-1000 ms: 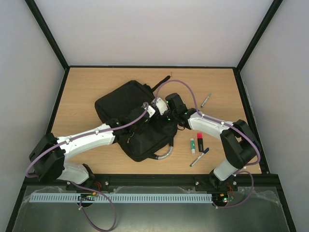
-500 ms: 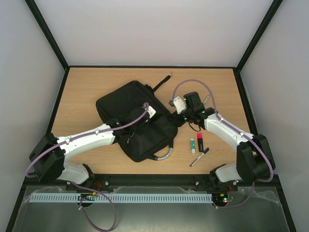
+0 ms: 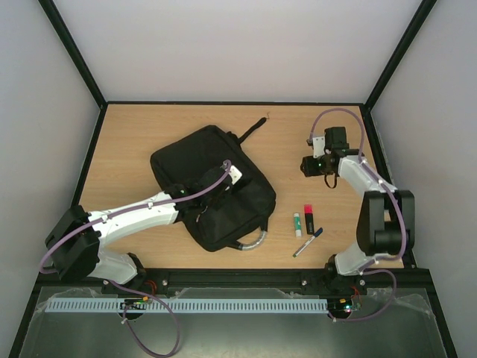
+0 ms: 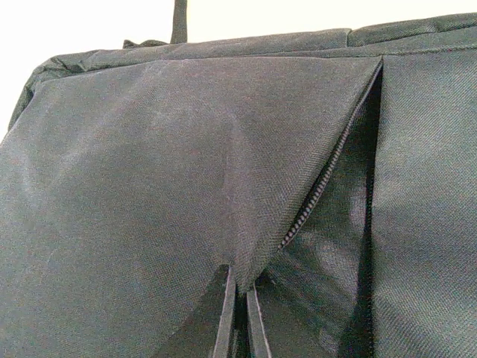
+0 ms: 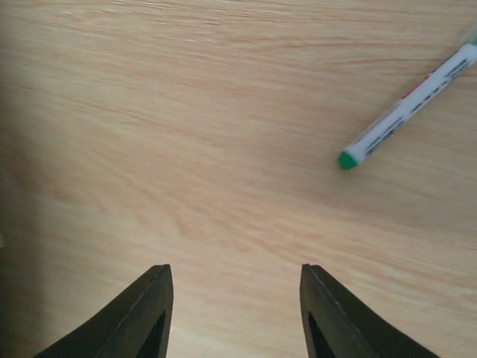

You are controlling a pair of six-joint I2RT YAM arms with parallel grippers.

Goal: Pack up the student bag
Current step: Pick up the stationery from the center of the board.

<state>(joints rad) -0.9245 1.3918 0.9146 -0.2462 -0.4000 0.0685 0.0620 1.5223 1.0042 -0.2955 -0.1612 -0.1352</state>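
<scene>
your left fingers pinch a flap of the student bag, lying mid-bench, so its pocket gapes open. your right fingers are apart and empty near the green-capped pen, probably to grab it.

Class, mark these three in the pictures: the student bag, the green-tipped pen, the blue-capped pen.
student bag (image 3: 190, 160), top view, its black upper panel.
green-tipped pen (image 5: 406, 108), right wrist view, middle of its white barrel.
blue-capped pen (image 3: 307, 243), top view, mid-barrel.

Green-white stick, red-black marker, blue-capped pen on wooden table
</scene>
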